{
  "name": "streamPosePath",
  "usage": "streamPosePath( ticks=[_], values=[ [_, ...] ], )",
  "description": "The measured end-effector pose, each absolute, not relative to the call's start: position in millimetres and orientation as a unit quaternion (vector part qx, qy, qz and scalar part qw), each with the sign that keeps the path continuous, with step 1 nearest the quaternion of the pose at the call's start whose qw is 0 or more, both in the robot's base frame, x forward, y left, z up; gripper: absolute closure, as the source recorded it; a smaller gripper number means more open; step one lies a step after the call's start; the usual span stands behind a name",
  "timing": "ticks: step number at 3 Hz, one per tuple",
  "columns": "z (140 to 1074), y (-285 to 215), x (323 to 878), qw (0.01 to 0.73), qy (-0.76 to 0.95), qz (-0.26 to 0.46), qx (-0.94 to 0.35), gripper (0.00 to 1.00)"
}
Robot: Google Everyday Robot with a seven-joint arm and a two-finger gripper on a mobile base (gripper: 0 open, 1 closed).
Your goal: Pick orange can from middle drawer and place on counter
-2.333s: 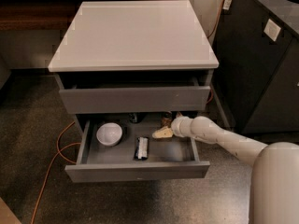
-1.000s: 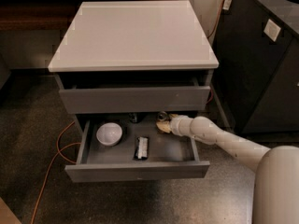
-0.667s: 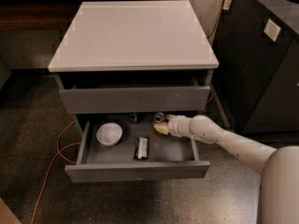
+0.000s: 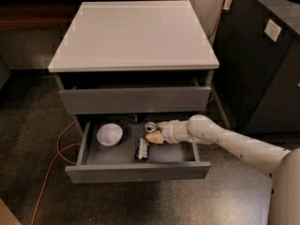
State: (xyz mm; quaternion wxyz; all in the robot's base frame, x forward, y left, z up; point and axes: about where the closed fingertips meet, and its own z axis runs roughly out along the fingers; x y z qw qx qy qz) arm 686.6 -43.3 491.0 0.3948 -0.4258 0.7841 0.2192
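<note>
On my feed the light falls from overhead: the pale surface (image 4: 133,32) comes through bright and evenly lit. Its rim throws a deep shadow over the top drawer (image 4: 136,100). The middle drawer (image 4: 136,172) is dim inside, where the pincer (image 4: 153,133) sits right of centre in half-shade. The floor (image 4: 28,125) reads dark and murky.

Your middle drawer (image 4: 136,172) stands open toward the near side. On its grey tray lie a white bowl (image 4: 109,134) at the left, a black packet (image 4: 141,149) near the middle, the orange can (image 4: 150,126) just beyond it and a small dark can (image 4: 134,119) at the far edge. The gripper (image 4: 154,132) sits inside the drawer, close against the orange can's right side. An orange cable (image 4: 58,144) trails on the floor (image 4: 28,125) at the left.
</note>
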Motion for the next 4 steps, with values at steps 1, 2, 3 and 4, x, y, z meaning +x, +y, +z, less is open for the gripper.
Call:
streamPosePath(
  ticks=[1,2,3,4],
  values=[
    [505,-20,646,0.371,0.763,0.251,-0.466,1.0],
    [525,-4,616,0.362,0.739,0.271,-0.5,1.0],
    [552,5,601,0.355,0.721,0.274,-0.528,1.0],
    [583,12,600,0.344,0.71,0.265,-0.554,1.0]
  ],
)
